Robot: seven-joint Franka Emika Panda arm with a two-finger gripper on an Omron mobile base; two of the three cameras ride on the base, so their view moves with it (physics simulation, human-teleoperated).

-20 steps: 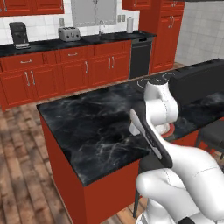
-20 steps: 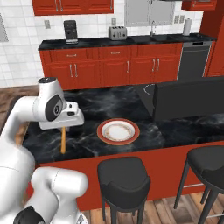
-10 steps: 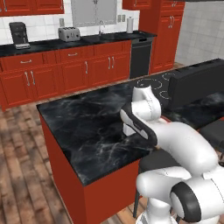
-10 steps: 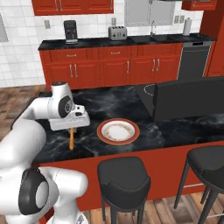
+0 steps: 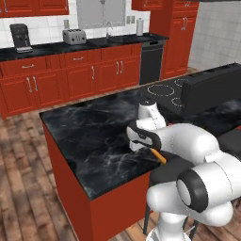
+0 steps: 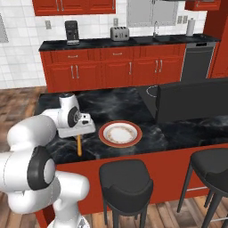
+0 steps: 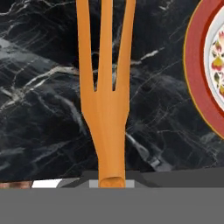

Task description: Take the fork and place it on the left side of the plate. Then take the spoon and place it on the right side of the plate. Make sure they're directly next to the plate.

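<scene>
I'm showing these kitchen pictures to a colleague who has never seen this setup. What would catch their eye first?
Probably the slim orange fork, clamped in the gripper and held level over the black marble island counter. Just to its right lies the round white plate with a reddish-brown rim, near the counter's front edge. Behind stand red cabinets.

I was working in a home kitchen: red cabinets (image 6: 89, 73) under black counters, a toaster (image 6: 119, 33), a coffee maker (image 6: 71, 32), a dishwasher (image 6: 196, 60), and stools (image 6: 127, 187) at a marble-topped island (image 5: 99, 136).
</scene>
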